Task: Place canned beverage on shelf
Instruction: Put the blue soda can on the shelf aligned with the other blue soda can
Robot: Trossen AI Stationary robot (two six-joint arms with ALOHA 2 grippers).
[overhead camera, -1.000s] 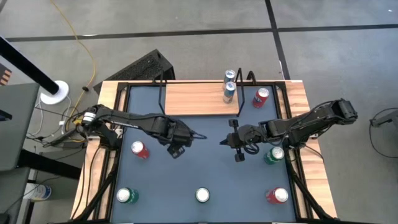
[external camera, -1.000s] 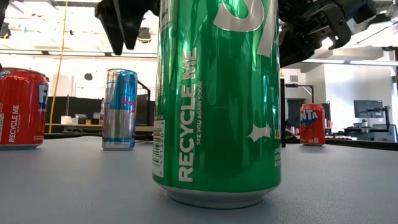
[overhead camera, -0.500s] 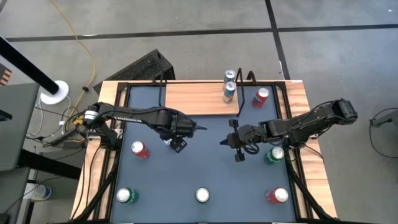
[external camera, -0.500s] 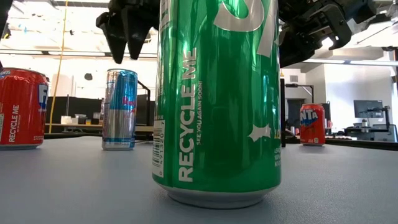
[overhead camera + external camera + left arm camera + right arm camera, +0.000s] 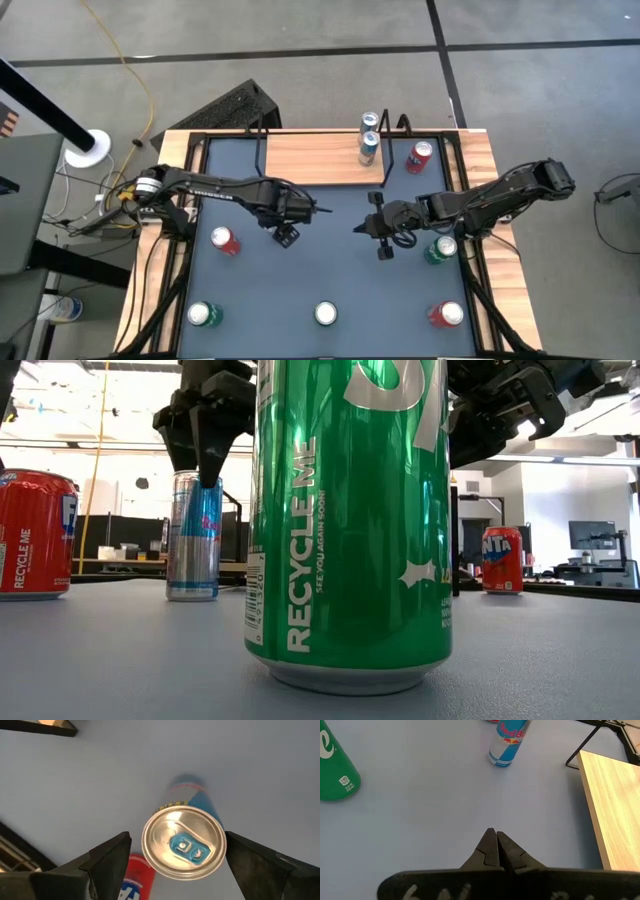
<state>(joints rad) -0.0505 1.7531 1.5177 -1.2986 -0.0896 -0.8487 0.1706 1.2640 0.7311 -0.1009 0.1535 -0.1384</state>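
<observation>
Below the wide-spread left gripper (image 5: 175, 865) stands a slim blue-and-silver can (image 5: 184, 842), upright, unheld.

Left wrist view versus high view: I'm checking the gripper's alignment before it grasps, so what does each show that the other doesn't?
Only the left wrist view shows the blue-and-silver can, seen lid-on between the open left gripper's fingers, with a red can beside it. Only the high view shows the shelf holding two slim cans, and the shut right gripper waiting mid-table. Both show the blue-grey tabletop.
</observation>
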